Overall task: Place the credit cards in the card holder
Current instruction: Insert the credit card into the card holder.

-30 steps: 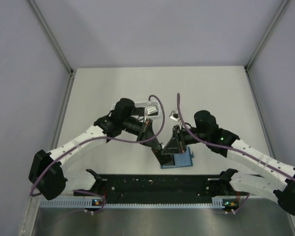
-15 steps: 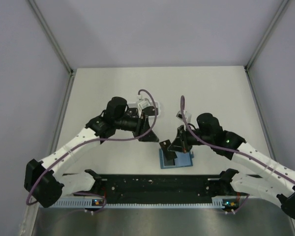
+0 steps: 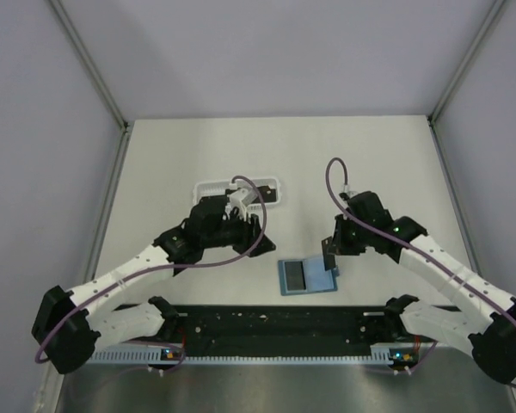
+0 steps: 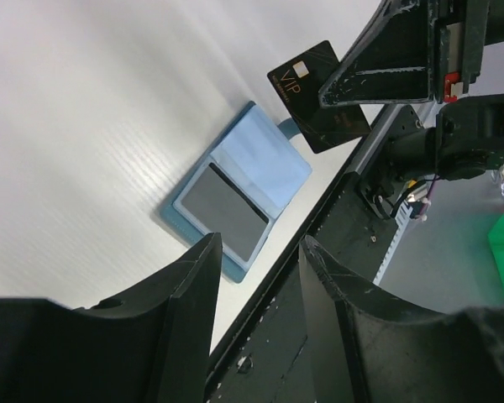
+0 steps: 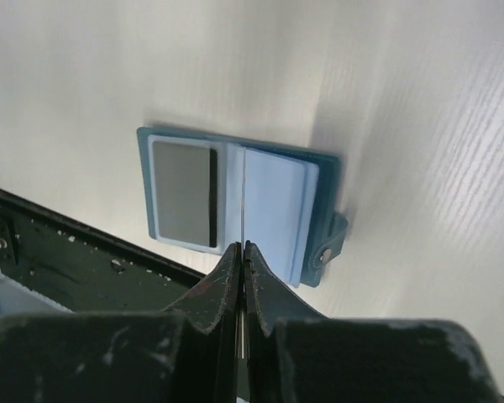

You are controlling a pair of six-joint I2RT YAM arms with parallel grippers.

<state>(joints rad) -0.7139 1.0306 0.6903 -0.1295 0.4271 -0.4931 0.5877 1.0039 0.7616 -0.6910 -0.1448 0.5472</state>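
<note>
Right gripper point(image 5: 244, 250) clamped on black "VIP" credit card point(image 4: 317, 96), over the open card holder point(image 5: 273, 201).
It lies on the counter point(image 3: 198, 155), second card point(image 5: 183, 191) pocketed; my left gripper point(image 4: 259, 245) apart, empty.

Card holder point(image 3: 316, 279) open flat, card point(image 3: 293, 277) in left half; right gripper point(image 3: 329, 257) just beside.

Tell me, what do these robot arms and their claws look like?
The left arm and right arm are white tubes with bulky black joints. A purple cable loops along each one. The left gripper and right gripper are black, each with two tapering, slightly scuffed fingers.
</note>
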